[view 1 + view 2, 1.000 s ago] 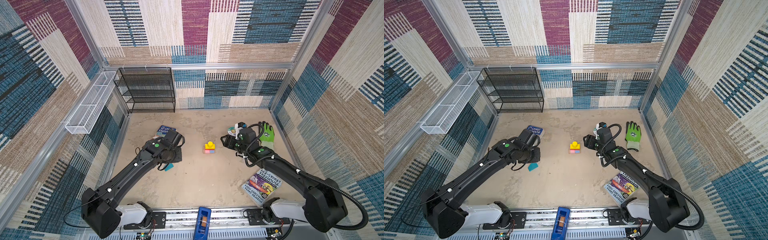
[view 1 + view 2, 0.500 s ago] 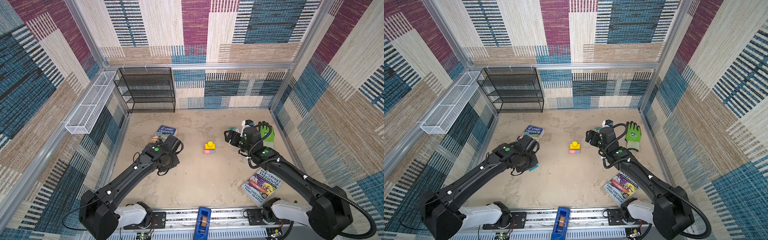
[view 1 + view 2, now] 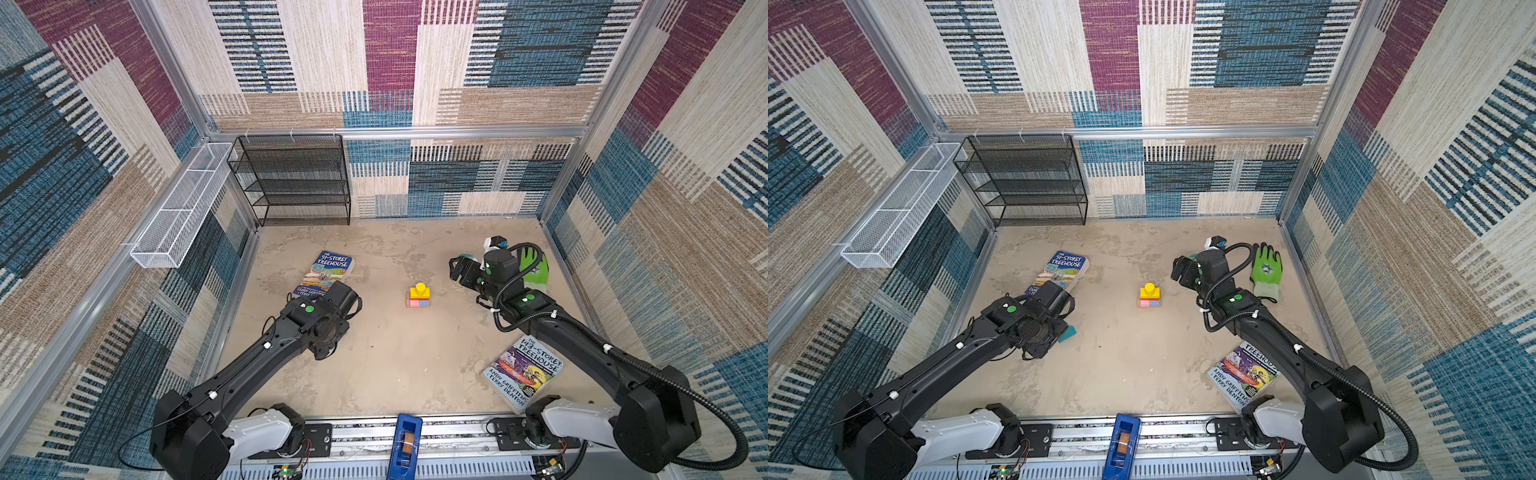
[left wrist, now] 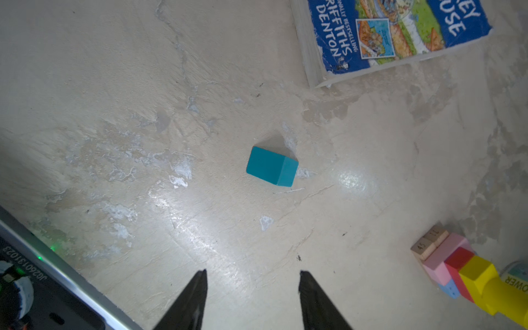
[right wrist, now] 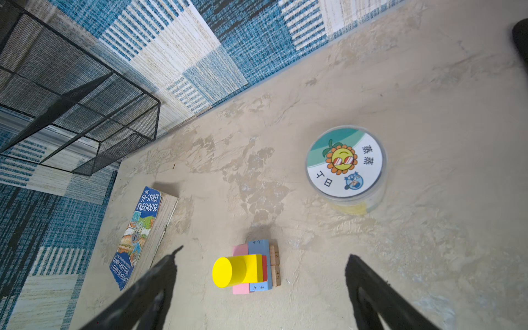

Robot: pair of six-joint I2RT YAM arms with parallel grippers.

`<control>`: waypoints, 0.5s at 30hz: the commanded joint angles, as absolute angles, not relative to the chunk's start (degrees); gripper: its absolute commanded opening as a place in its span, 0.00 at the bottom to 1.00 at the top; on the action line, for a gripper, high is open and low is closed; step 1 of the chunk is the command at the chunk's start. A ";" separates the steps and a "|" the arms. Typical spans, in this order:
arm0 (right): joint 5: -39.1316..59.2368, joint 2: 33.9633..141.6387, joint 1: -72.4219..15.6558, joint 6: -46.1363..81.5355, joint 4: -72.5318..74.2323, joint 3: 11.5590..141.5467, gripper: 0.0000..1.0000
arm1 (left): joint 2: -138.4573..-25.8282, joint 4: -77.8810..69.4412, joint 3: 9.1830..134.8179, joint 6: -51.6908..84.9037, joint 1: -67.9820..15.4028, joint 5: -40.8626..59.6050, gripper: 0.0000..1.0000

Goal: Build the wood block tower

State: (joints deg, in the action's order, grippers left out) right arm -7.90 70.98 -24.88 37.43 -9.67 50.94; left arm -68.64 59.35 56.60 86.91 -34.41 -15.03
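The tower [image 3: 418, 296] [image 3: 1150, 296] stands mid-floor: plain wood slabs at the base, pink and light blue above, then red, a yellow block and a yellow cylinder [image 5: 228, 271] on top. The teal house-shaped piece [image 4: 271, 165] [image 3: 1068, 333] lies on its side on the floor, apart from the tower and close by the left wrist. My left gripper [image 4: 253, 274] hangs above the floor short of the teal piece, open and empty. My right gripper [image 3: 457, 266] [image 5: 265, 251] stands wide open to the right of the tower, touching nothing.
A blue paperback [image 3: 328, 270] lies just behind the left wrist. Another paperback [image 3: 525, 370] lies front right under the right arm. A jar with a printed lid [image 5: 345, 163] and a green glove [image 3: 534, 266] sit by the right gripper. A black mesh rack [image 3: 295, 183] stands at the back left.
My left jaws have spread wider and that wrist has shifted slightly toward the front. My right gripper has opened wider and drawn back a little from the tower.
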 commanded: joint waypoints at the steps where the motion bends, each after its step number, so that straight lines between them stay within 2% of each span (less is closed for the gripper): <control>1: -9.63 70.59 -24.87 38.56 -7.85 50.80 0.93 | -69.30 60.12 56.69 96.68 -34.45 -17.14 0.56; 8: -12.04 72.43 -24.87 37.75 -8.59 52.53 0.93 | -71.90 60.19 59.26 106.07 -34.45 -18.92 0.57; 11: -12.58 72.82 -24.87 37.28 -8.63 53.34 0.93 | -74.05 60.12 60.01 109.56 -34.45 -19.26 0.70; 15: -12.82 73.04 -24.87 36.66 -8.49 54.09 0.93 | -78.62 60.35 62.06 111.25 -34.45 -19.06 0.72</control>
